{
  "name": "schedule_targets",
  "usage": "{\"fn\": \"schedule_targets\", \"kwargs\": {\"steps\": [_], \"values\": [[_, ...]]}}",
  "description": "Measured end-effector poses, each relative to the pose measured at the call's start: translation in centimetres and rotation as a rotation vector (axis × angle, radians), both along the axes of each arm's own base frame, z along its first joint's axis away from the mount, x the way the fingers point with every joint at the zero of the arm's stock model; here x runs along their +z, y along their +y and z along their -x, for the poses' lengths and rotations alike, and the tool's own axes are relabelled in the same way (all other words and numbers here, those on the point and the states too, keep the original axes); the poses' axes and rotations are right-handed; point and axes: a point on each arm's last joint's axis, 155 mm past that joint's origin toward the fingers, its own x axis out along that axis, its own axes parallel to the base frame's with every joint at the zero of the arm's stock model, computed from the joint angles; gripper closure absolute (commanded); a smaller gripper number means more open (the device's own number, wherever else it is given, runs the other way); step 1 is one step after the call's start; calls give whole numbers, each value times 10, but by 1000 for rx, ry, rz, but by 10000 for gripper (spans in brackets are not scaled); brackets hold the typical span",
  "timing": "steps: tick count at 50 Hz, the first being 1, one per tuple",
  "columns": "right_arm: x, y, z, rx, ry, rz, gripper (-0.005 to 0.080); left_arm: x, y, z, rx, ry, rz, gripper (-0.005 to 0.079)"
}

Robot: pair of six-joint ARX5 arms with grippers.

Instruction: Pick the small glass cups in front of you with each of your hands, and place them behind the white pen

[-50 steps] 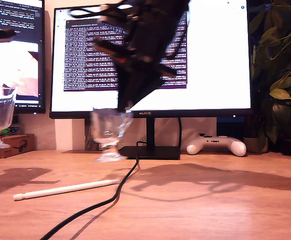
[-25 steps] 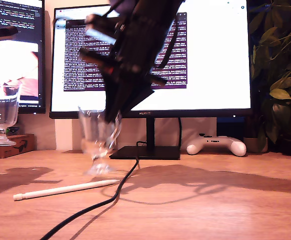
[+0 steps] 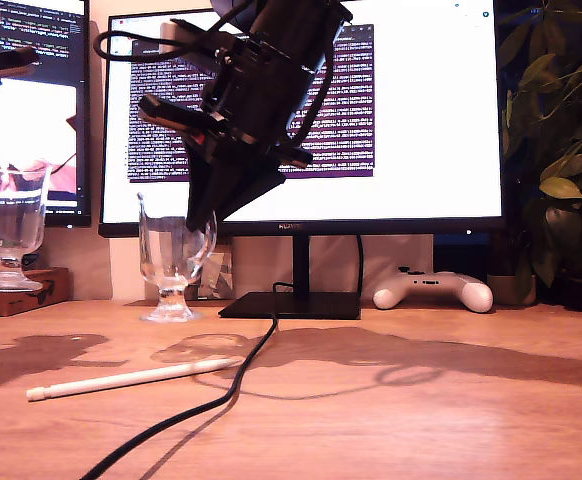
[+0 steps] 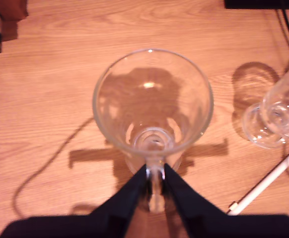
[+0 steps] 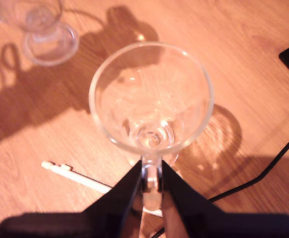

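Two small glass cups are in my grippers. My first gripper [image 4: 154,171] is shut on the handle of one cup [image 4: 153,101]. That cup [image 3: 9,230] hangs at the exterior view's left edge, its foot above the table. My second gripper [image 5: 152,168] is shut on the handle of the other cup [image 5: 151,94]. This cup [image 3: 173,262] is upright under the central arm [image 3: 251,110], behind the white pen [image 3: 131,378], with its foot a little above the table. The pen [image 4: 266,181] [image 5: 77,176] lies flat on the wood.
A black cable [image 3: 221,400] runs across the table past the pen's tip to the monitor stand [image 3: 291,305]. A white game controller [image 3: 433,290] lies at the back. A cardboard box [image 3: 26,290] sits at the exterior view's left, and plants [image 3: 561,150] at its right.
The central arm has swung its cup toward the exterior view's left, from tilted to upright behind the pen. The cup at the left edge shifted only slightly.
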Motion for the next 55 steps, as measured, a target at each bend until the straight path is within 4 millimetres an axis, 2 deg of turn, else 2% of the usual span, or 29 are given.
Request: {"fn": "schedule_targets", "kwargs": {"steps": [12, 21, 34, 55], "values": [[2, 1, 0, -2, 15, 8, 765, 0, -3, 1, -4, 3, 15, 767], [3, 13, -12, -1, 18, 11, 765, 0, -4, 1, -4, 5, 25, 767], [-9, 2, -1, -17, 83, 59, 765, 0, -4, 1, -4, 4, 25, 767], [-12, 0, 0, -23, 98, 68, 765, 1, -7, 1, -14, 4, 39, 767]]}}
